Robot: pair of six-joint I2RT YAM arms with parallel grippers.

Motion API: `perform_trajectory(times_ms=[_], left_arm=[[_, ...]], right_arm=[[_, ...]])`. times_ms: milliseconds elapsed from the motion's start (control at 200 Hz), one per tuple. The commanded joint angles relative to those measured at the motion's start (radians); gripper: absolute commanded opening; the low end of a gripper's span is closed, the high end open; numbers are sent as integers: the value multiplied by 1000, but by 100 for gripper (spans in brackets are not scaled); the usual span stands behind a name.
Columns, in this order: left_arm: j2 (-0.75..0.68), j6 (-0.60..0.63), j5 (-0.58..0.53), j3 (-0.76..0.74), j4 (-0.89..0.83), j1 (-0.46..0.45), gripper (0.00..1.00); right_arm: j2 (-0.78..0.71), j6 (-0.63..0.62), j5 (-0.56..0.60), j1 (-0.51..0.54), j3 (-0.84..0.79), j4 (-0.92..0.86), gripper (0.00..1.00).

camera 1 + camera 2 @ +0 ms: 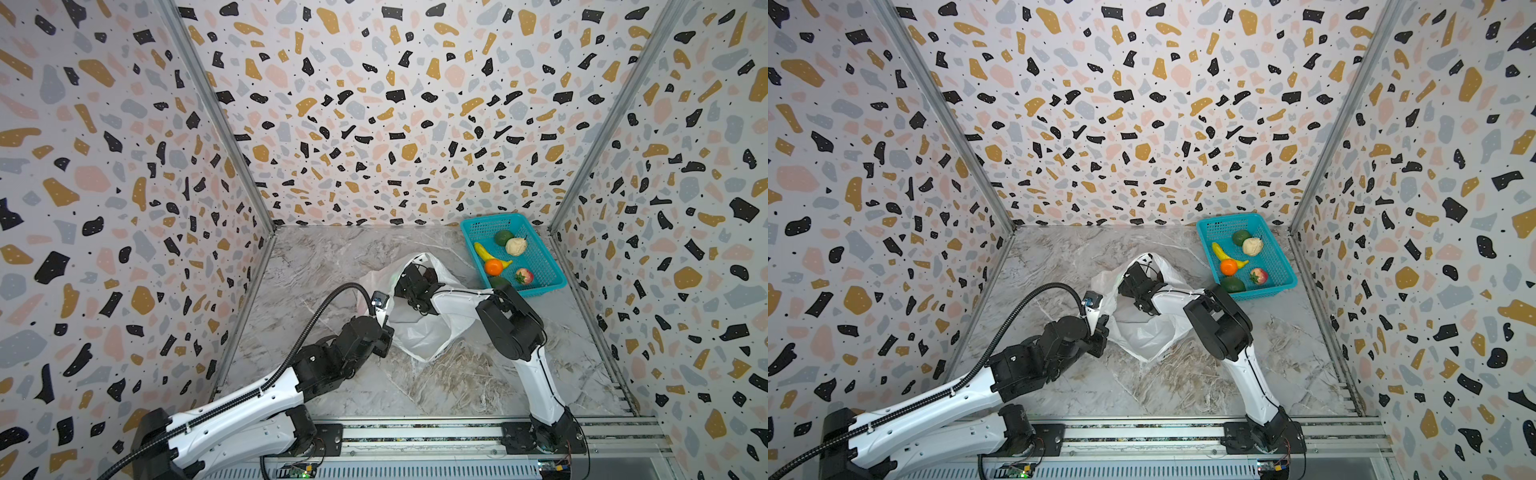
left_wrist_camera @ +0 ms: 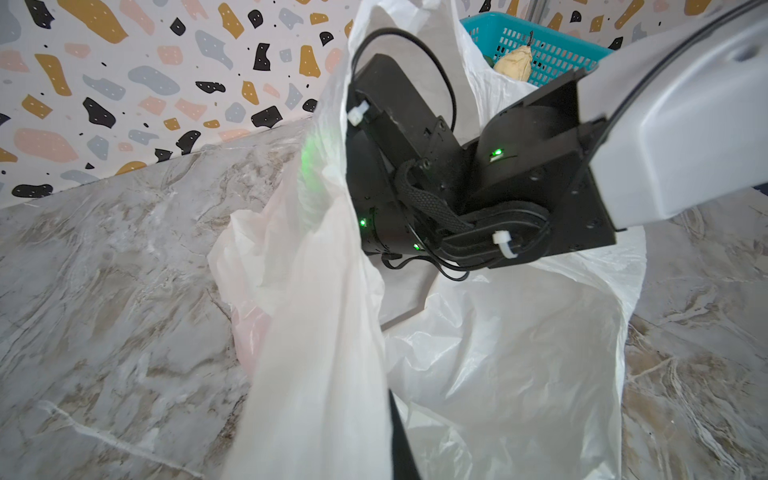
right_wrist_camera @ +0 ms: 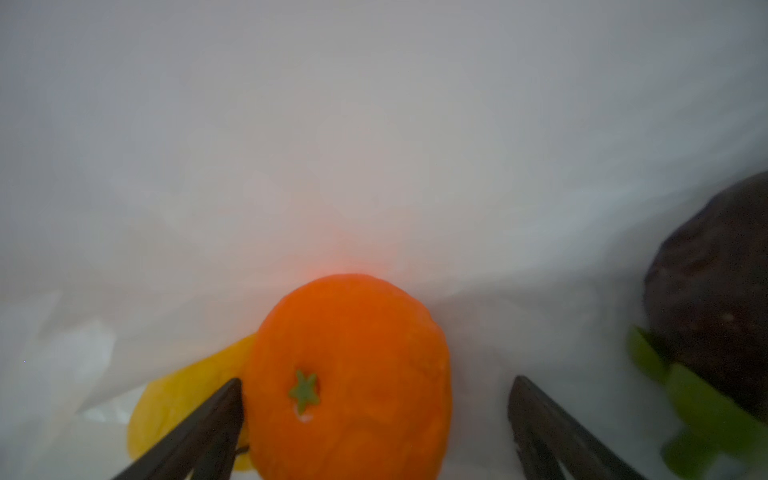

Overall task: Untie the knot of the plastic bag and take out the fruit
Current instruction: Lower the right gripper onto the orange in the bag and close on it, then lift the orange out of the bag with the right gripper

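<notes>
One orange [image 3: 349,374], stem toward right gripper [image 3: 376,379]

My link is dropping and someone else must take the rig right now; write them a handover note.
Left end effector: shut, pinching the plastic bag at its rim and holding the mouth up.
Right end effector: open, inside the bag, straddling an orange.
Done: bag open, no knot in sight; six pieces lie in the teal basket.
To do: the orange, a yellow piece and a dark fruit beside it.
</notes>
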Motion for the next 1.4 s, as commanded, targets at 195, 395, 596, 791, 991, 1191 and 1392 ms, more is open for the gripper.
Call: perform_trajectory(times_ms=[195, 395, 596, 791, 991, 1191, 1392], left_arm=[[-36, -14, 24, 51, -6, 3, 0], [-66, -12, 63, 89, -99, 3, 0], [-108, -28, 107, 96, -165, -1, 0], [-125, -31, 114, 113, -219, -19, 0], [-98, -42, 111, 117, -175, -19, 0], [-100, -44, 87, 113, -166, -19, 0], [-93, -47, 39, 120, -171, -18, 0]], right_arm=[[3, -49, 57, 3, 79, -130, 75], [-115, -77, 52, 8, -75, -125, 60], [-262, -80, 22, 21, -253, -116, 54], [-401, -87, -4, 70, -379, -148, 53], [-504, -85, -45, 127, -451, -192, 52], [-586, -109, -91, 166, -454, -252, 52], [-667, -130, -144, 178, -465, -319, 51]])
